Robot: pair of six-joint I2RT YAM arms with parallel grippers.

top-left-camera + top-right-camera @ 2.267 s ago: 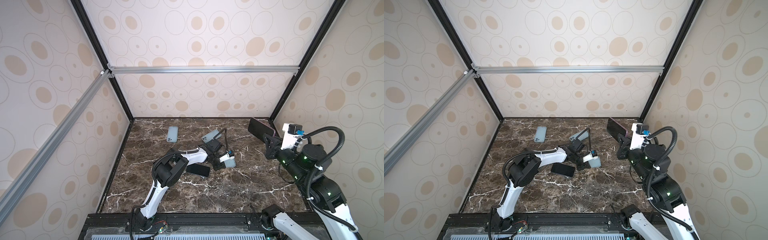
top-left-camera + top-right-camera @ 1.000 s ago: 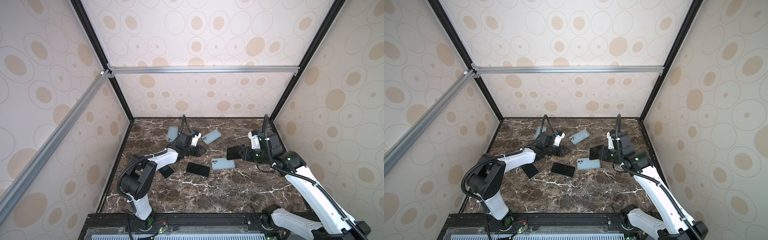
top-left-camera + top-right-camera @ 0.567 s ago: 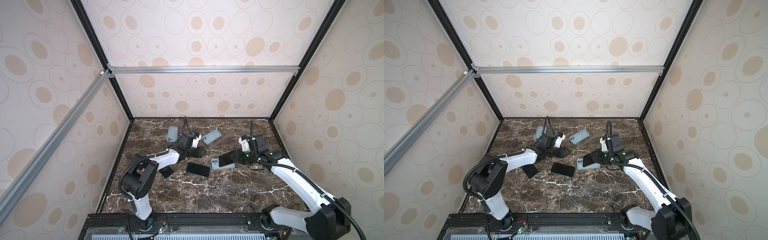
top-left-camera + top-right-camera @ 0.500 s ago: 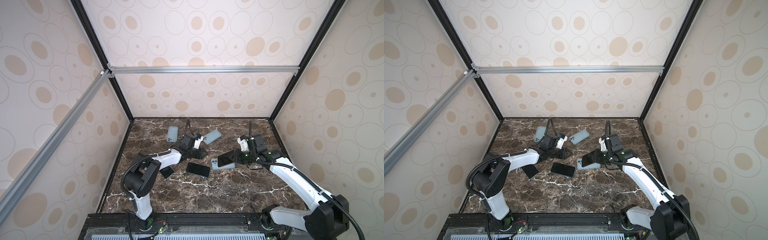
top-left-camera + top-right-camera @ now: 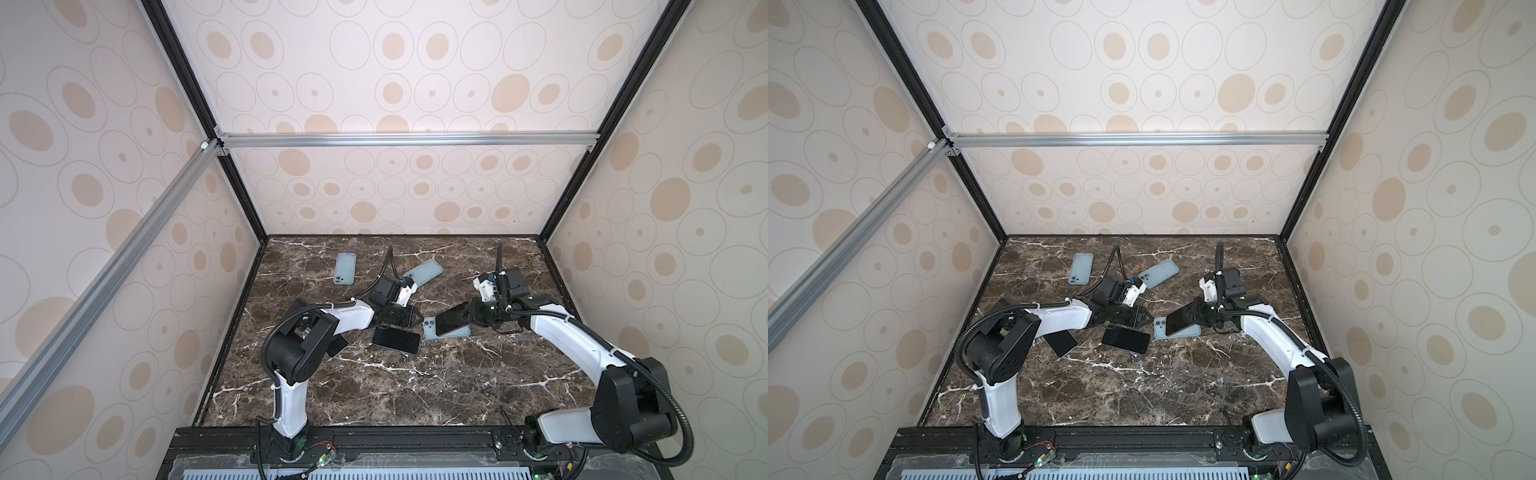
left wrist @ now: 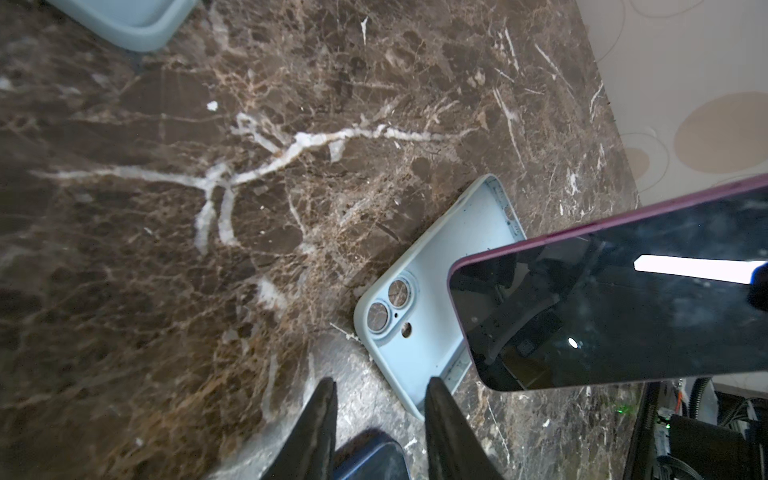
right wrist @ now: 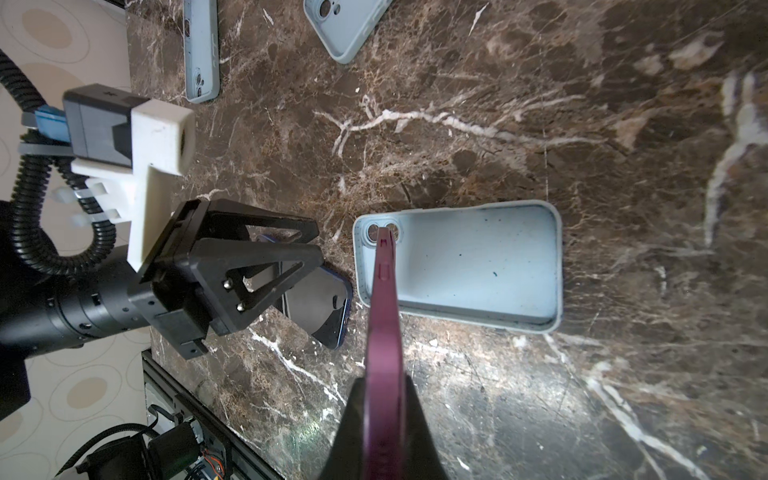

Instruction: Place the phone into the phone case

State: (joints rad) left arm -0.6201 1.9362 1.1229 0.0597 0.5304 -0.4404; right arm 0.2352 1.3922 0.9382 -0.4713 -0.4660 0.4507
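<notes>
Magenta along its rim and dark on its screen, the phone (image 7: 384, 316) is pinched across its two faces by the right gripper (image 7: 382, 378), whose fingers are pressed onto the end nearest the wrist. Its long axis runs straight out from that gripper, and the free end points at the camera-hole corner of the phone case (image 7: 469, 266). In both top views the phone (image 5: 453, 319) (image 5: 1181, 322) is tilted, with its screen facing partly up and the gripped end higher. Whether the free end touches the case cannot be told. The pale blue case lies flat, hollow side up, on the marble table (image 7: 540, 124) just beyond and below the right gripper's fingertips, its length crossing the phone's at an angle. The left gripper (image 6: 378, 380) hovers close by the case's camera end with its fingers spread and nothing between them, over a second dark phone (image 7: 320, 307) lying flat
</notes>
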